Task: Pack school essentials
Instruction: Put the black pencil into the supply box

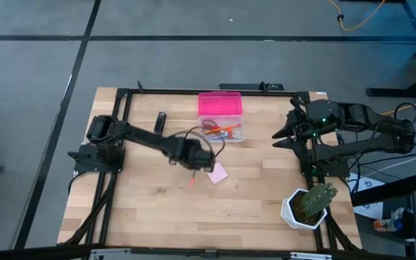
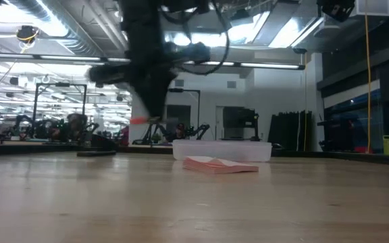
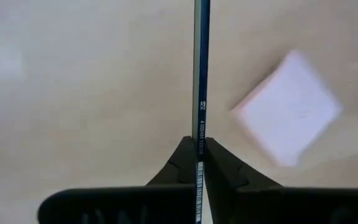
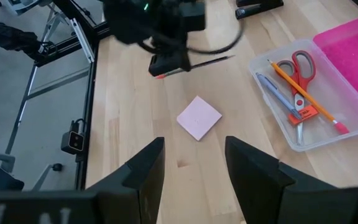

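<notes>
Gripping a slim pen (image 3: 199, 74), the left gripper (image 3: 199, 146) hangs above the table (image 1: 143, 209) with its fingers clamped on the shaft, just beside the pink notepad (image 4: 199, 117); scissors (image 4: 294, 67) and an orange pencil (image 4: 303, 93) lie in the clear box (image 4: 353, 134); the right gripper (image 4: 191, 163) waits at the right edge, fingers apart.

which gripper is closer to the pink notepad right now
Left. The left gripper, shut on a pencil, sits just beside the pink notepad; the right gripper waits farther off, open.
</notes>
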